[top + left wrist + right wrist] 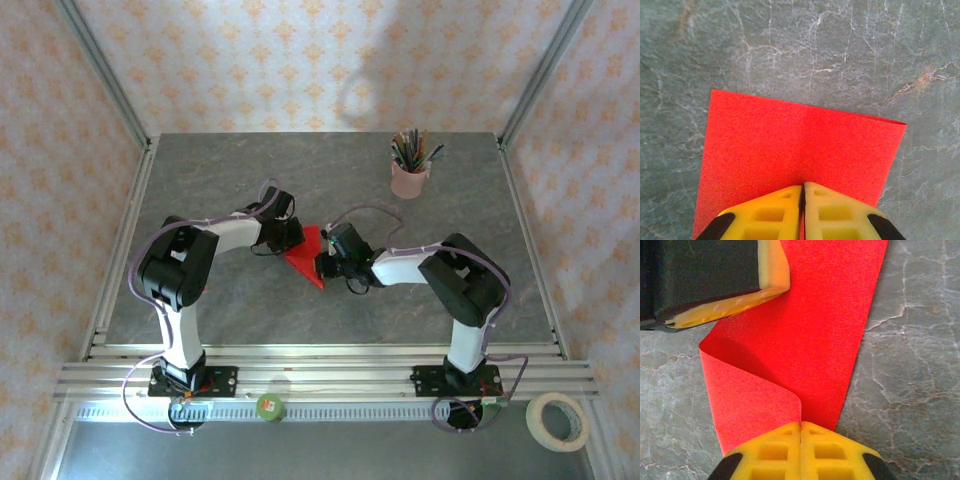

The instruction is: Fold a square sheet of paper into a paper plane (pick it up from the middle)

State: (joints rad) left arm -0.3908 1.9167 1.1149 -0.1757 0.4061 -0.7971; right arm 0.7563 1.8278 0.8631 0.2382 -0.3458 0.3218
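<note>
I'm looking down on a grey tabletop (230, 170), stone-patterned with pale veins and a few rusty streaks, and bordered by aluminium rails (300, 358). Near its middle lies the red square sheet of paper (308, 255). From the left wrist camera it bends up off the surface, while the right wrist camera shows one flap curling up off it. Well apart, toward the far right corner, a pink pencil cup (409, 178) stands upright, stuffed with pencils.

A pink cup (409, 180) of pencils (413, 150) stands at the far right of the grey marbled table (250, 170). On the near rail (320, 370) lie 1 white tape roll (558, 420) and 1 small green roll (270, 407).
</note>
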